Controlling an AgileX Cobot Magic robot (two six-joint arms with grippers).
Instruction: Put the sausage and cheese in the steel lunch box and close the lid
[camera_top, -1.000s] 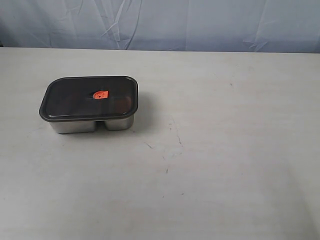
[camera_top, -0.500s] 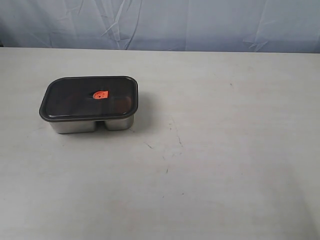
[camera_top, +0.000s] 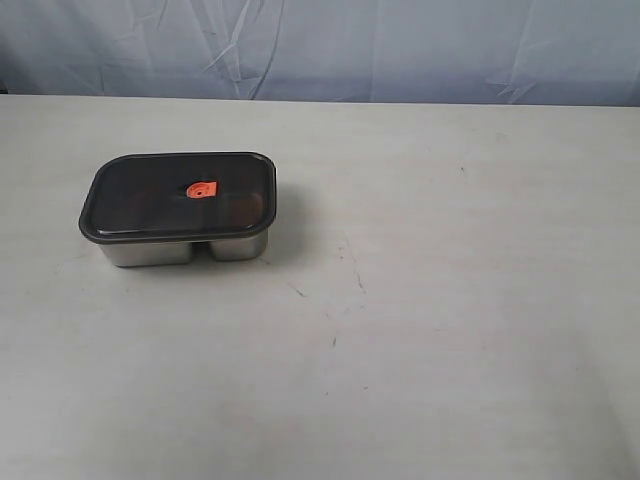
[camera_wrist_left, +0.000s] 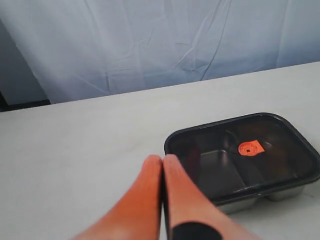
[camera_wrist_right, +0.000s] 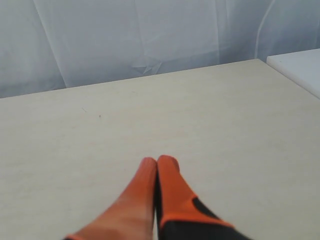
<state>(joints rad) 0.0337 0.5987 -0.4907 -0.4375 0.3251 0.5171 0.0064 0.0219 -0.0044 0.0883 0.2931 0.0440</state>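
1. The steel lunch box (camera_top: 150, 250) sits on the left part of the surface (camera_top: 450, 300). The lid (camera_top: 140, 195) is on top, orange valve (camera_top: 200, 189) at its centre.
2. The sausage and cheese are not seen anywhere on the surface. They are likely inside, but the smoky lid is too dark to confirm.
3. The left fingers (camera_wrist_left: 149, 180) are pressed together, holding nothing, near the box but apart from it. The right fingers (camera_wrist_right: 145, 175) are pressed together too, empty, over bare surface well away from it.
4. The task looks done or nearly done (judgement only).
5. Risk: the lid may only rest on the rim and not be seated all round. A corner left proud would pop up if pressed off-centre.
6. Risk: a low sideways push from the left fingers would slide the light box across the smooth surface.
7. Around: a wrinkled pale backdrop cloth (camera_top: 400, 50) and a few dark scuff marks (camera_top: 350, 265). Nothing stands in the way of either arm.
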